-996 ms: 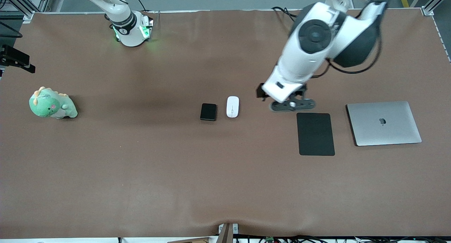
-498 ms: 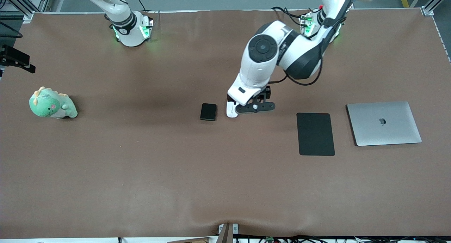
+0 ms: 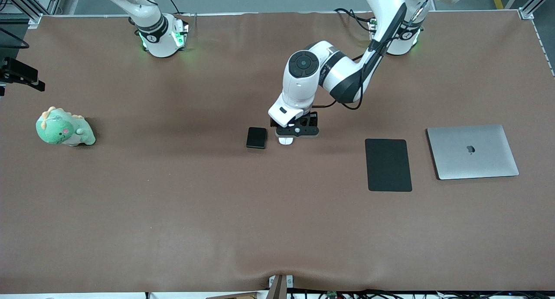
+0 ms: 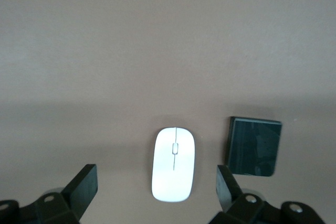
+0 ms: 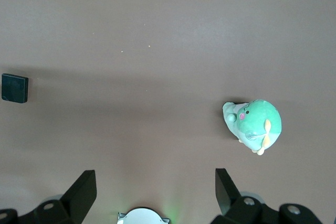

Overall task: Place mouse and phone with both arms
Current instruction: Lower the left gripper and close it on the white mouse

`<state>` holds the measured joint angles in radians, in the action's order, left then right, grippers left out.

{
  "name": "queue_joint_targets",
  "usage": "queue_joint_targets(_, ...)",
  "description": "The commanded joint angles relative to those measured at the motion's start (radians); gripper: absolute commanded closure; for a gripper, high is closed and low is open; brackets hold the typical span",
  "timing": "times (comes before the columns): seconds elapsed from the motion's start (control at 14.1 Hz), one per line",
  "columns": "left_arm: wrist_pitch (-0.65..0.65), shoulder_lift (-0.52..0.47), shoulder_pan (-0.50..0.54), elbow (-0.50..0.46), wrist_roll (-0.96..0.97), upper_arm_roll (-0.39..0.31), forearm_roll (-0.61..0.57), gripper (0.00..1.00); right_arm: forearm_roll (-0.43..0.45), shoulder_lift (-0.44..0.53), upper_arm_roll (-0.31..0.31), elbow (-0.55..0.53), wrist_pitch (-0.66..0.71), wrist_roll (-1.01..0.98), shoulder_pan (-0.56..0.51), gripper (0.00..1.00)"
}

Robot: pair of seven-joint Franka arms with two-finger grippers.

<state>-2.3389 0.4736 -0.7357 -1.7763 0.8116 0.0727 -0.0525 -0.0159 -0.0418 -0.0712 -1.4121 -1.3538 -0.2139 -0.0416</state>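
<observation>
One mouse (image 4: 173, 164), one phone (image 4: 254, 147), two arms.

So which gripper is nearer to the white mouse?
Left. The left gripper hangs open right over the mouse. The right gripper waits open high over the right arm's end of the table, above the dinosaur plush.
</observation>
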Motion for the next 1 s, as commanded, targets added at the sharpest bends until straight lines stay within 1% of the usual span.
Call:
queue_joint_targets(0.0,-0.063,0.026,-0.028,-0.049,0.02,-0.011,-0.046,0.0,-0.016,-0.001,0.018,0.004,0.002,-0.01,-0.026,0.0)
queue_joint_targets(0.07,-0.063,0.054,-0.048,-0.048,0.02,-0.013,-0.076,0.0,-0.016,-0.001,0.018,0.004,0.002,-0.01,-0.026,0.0)
queue_joint_targets(0.21,-0.069,0.106,-0.054,-0.037,0.049,-0.011,-0.148,0.0,-0.016,-0.001,0.018,0.004,0.004,-0.01,-0.026,0.0)
queue_joint_targets(0.43,-0.144,0.158,-0.07,-0.018,0.151,-0.011,-0.205,0.0,-0.016,-0.001,0.018,0.004,0.004,-0.01,-0.026,0.0)
queue_joint_targets(0.93,-0.207,0.203,-0.08,-0.008,0.175,-0.011,-0.221,0.0,-0.015,-0.001,0.018,0.002,0.005,-0.009,-0.024,0.0)
